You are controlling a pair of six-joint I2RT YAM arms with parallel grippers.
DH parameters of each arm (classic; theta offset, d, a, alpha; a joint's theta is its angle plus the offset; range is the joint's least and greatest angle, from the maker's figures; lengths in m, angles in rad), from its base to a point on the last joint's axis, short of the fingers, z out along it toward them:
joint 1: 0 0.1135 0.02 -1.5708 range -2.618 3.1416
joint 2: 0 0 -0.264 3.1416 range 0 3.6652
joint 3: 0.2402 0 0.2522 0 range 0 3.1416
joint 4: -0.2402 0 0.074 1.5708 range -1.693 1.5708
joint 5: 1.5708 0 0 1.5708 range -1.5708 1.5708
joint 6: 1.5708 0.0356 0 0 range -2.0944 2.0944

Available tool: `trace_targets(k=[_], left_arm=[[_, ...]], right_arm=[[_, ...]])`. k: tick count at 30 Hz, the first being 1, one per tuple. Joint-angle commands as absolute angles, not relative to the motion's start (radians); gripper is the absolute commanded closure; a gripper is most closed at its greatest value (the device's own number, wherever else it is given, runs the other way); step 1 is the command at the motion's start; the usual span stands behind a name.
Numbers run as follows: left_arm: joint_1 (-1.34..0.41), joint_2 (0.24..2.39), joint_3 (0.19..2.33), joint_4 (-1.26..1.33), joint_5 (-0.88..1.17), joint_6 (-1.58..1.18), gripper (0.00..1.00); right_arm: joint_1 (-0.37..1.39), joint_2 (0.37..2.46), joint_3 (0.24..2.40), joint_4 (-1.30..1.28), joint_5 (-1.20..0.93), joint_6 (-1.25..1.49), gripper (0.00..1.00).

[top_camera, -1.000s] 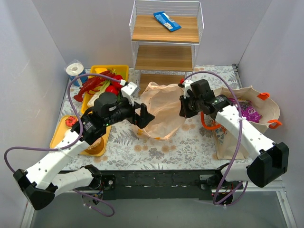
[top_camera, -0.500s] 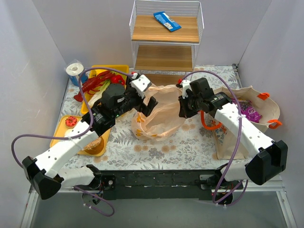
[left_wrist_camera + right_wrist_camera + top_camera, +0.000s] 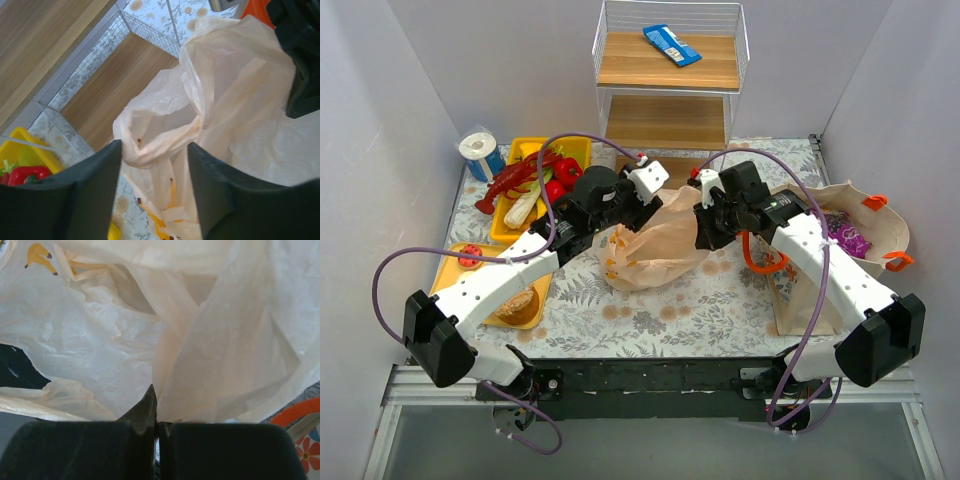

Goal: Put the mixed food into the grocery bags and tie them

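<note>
Left to right across the table's middle: the left gripper (image 3: 154, 150), jaws apart with a rolled loop of rim between them; the peach plastic bag (image 3: 655, 248), slumped at the table's centre, long axis running near-left to far-right, mouth raised toward the far edge; the right gripper (image 3: 156, 407), jaws together on a fold of its film. The step in hand appears to be opening the bag's mouth for the food. Next, the left jaws must close on that loop without tearing it.
</note>
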State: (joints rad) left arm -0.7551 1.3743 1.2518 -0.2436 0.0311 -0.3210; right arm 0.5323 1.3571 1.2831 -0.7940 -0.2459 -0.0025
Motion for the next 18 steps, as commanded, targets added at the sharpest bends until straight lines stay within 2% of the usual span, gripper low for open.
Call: trace_targets(k=[1, 4, 5, 6, 14, 15, 16, 17, 18], left_arm=[[-0.758, 1.345, 1.255, -0.209, 0.081, -0.322, 0.63], [-0.756, 1.333, 1.238, -0.201, 0.069, -0.331, 0.84], [-0.758, 1.321, 1.233, -0.198, 0.064, -0.342, 0.96], [-0.758, 1.312, 1.232, -0.195, 0.063, -0.350, 1.00], [-0.758, 1.180, 1.183, -0.241, 0.117, -0.483, 1.00], [-0.758, 1.152, 1.181, -0.268, 0.114, -0.506, 0.67], [-0.758, 1.134, 1.181, -0.281, 0.104, -0.514, 0.42], [-0.756, 1.117, 1.186, -0.291, 0.092, -0.523, 0.22], [-0.756, 1.097, 1.189, -0.316, 0.089, -0.531, 0.09]], right_arm=[[0.535, 1.368, 1.362, -0.836, -0.258, -0.063, 0.99], [0.537, 1.376, 1.390, -0.865, -0.253, -0.080, 0.99], [0.535, 1.377, 1.396, -0.870, -0.253, -0.083, 0.99], [0.535, 1.379, 1.404, -0.880, -0.252, -0.084, 0.99], [0.534, 1.387, 1.560, -0.919, -0.331, -0.098, 0.99], [0.534, 1.397, 1.580, -0.926, -0.348, -0.100, 0.99], [0.534, 1.404, 1.597, -0.934, -0.348, -0.101, 0.99], [0.534, 1.408, 1.617, -0.954, -0.344, -0.104, 0.99], [0.534, 1.417, 1.650, -0.968, -0.325, -0.110, 0.99]])
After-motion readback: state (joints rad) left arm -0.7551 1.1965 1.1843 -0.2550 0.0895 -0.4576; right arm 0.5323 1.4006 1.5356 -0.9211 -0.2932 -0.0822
